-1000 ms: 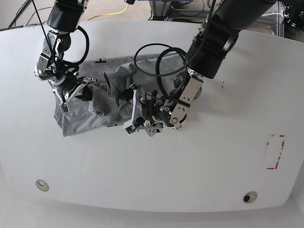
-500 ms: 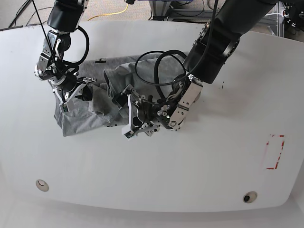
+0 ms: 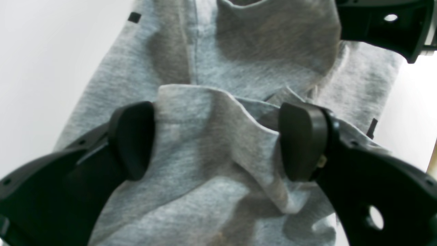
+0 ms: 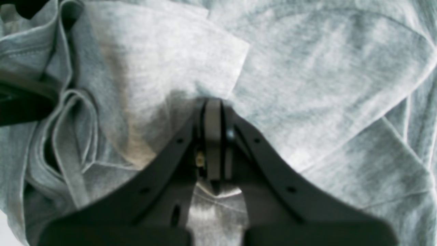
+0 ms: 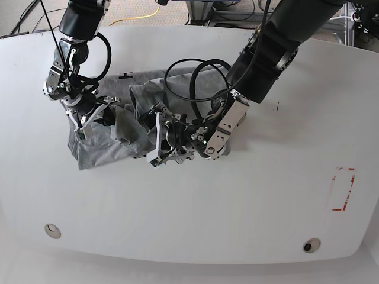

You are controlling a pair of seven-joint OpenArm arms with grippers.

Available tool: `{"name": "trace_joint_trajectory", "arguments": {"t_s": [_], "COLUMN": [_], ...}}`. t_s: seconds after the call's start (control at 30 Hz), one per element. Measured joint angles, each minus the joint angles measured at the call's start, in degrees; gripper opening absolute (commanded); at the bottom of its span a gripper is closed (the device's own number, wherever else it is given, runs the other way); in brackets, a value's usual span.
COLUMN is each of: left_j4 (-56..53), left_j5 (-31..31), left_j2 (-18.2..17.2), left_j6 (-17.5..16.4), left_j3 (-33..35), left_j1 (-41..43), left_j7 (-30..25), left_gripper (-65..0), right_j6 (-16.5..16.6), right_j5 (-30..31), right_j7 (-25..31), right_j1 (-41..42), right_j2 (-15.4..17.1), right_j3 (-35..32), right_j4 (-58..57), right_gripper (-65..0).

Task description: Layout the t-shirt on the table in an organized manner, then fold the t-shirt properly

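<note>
— Two arms work over one crumpled t-shirt, bunched at the upper left of the table in the base view. What else lies there?

— A red tape rectangle sits well apart at the right, with two round grommets near the front edge.

— And the left wrist view?

— The left gripper stands with its jaws apart, one pad on either side of a raised fold of grey cloth; the pads touch its edges without pinching it flat.

— The right wrist view?

— The right gripper has its fingers pressed together, clamped on a pinch of the t-shirt's fabric, with creased folds bunched beside it.
</note>
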Motion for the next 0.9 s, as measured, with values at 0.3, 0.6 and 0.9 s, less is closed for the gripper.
{"name": "trace_joint_trajectory", "arguments": {"t_s": [0.3, 0.6, 0.9], "left_j4": [0.0, 0.0, 0.0], "left_j5": [0.1, 0.0, 0.1], "left_j2": [0.0, 0.0, 0.0], "left_j6": [0.0, 0.0, 0.0], "left_j3": [0.0, 0.0, 0.0], "left_j1": [0.0, 0.0, -2.4], "left_j7": [0.0, 0.0, 0.2], "left_gripper": [-59.0, -64.6, -64.4], "right_j6": [0.0, 0.0, 0.0], "right_j5": [0.0, 0.0, 0.0], "right_j7": [0.0, 0.0, 0.0], "right_j1": [0.0, 0.0, 0.0], "right_j2": [0.0, 0.0, 0.0], "right_j3": [0.0, 0.0, 0.0], "right_j4": [0.0, 0.0, 0.0], "right_gripper": [-63.7, -63.7, -63.7]}}
